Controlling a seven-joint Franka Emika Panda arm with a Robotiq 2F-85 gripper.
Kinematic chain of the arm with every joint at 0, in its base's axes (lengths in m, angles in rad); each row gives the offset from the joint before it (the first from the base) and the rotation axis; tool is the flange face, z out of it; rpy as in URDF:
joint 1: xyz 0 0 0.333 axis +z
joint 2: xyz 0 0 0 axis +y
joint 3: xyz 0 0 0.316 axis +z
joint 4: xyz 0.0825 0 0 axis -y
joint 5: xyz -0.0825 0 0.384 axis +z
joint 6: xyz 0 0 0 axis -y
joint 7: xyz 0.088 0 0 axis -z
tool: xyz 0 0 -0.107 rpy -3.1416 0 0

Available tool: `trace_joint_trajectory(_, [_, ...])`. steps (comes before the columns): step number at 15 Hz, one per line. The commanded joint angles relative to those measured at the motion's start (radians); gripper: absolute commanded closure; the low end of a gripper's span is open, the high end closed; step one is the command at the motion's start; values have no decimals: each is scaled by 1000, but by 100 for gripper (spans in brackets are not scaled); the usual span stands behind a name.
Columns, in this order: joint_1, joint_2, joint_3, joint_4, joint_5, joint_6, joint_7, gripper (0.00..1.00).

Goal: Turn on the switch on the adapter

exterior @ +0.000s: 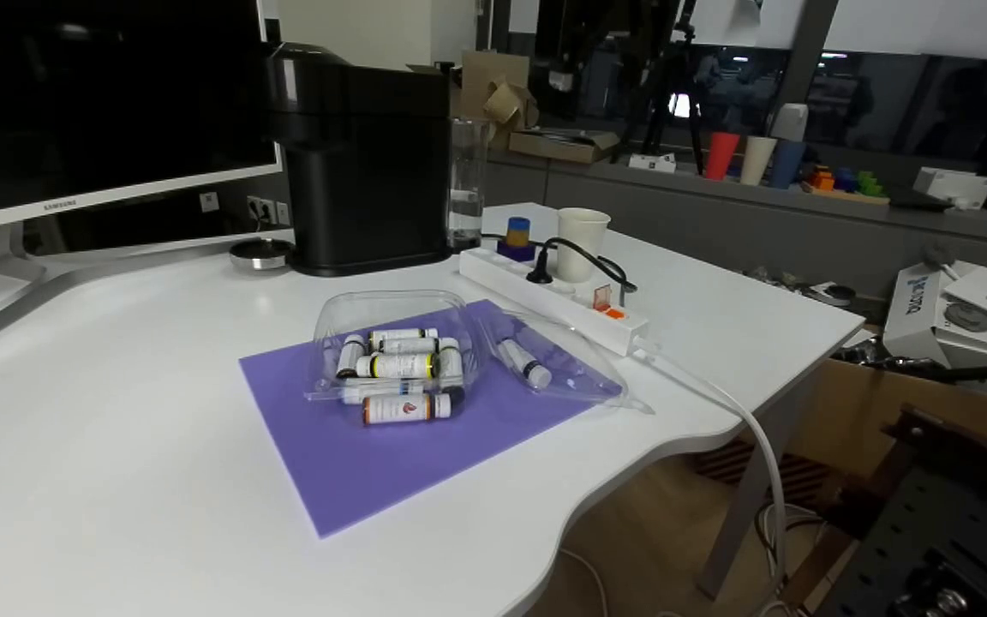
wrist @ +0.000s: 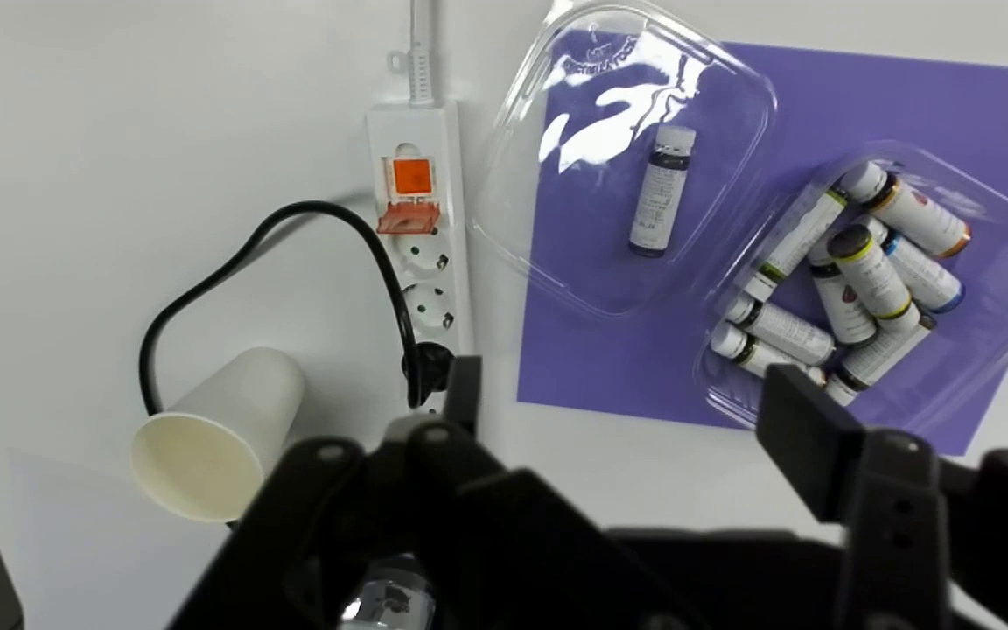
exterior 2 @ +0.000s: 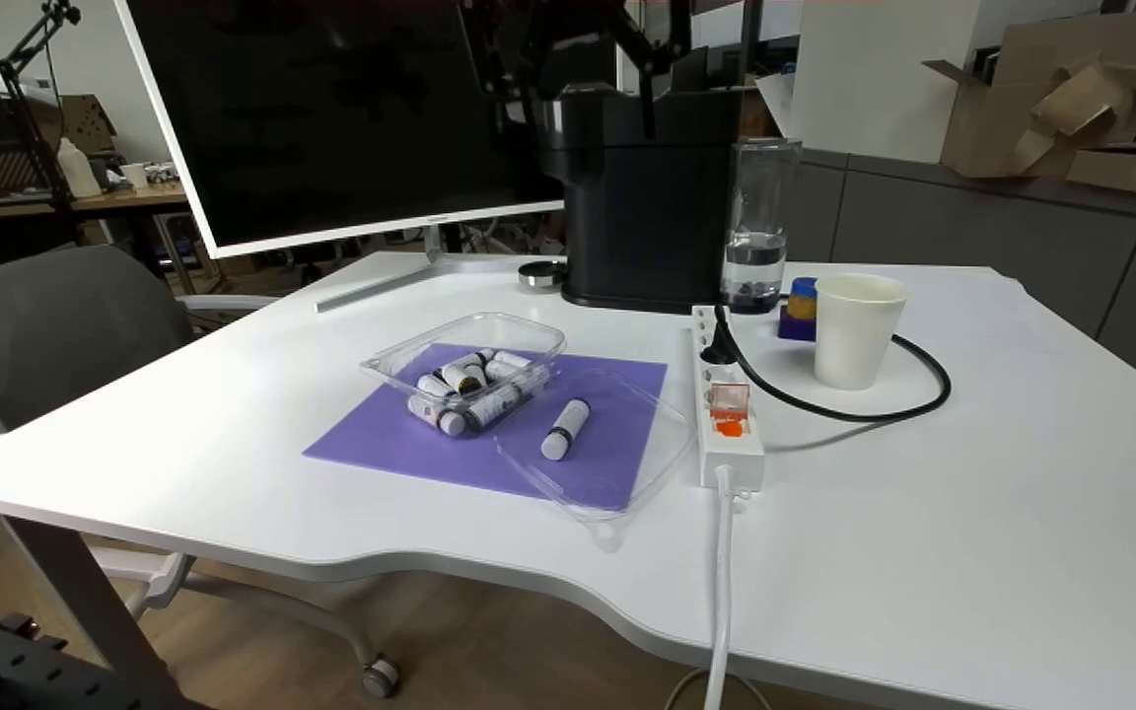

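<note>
Switch (wrist: 413, 176), small and orange, is sitting in the top face of the white adapter (wrist: 427, 279), near the end with the cord (wrist: 419, 52), and its fragile-looking reddish cover (wrist: 409, 218) is standing open. The gripper (wrist: 633, 398) is hanging with fingers spread wide, holding nothing. I am judging the switch as stiff: no grasp, only one fingertip pressing straight down. The light adapter is probably lying loose on the smooth desk (exterior: 151, 446), so sideways pushing is risking a slide.
</note>
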Motion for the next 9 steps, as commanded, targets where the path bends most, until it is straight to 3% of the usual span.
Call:
trace_joint_trajectory(1, [9,110,-39,87,72,-31,-117,47])
trace_joint_trajectory(9, [-58,279,-69,179,84,-76,-309,98])
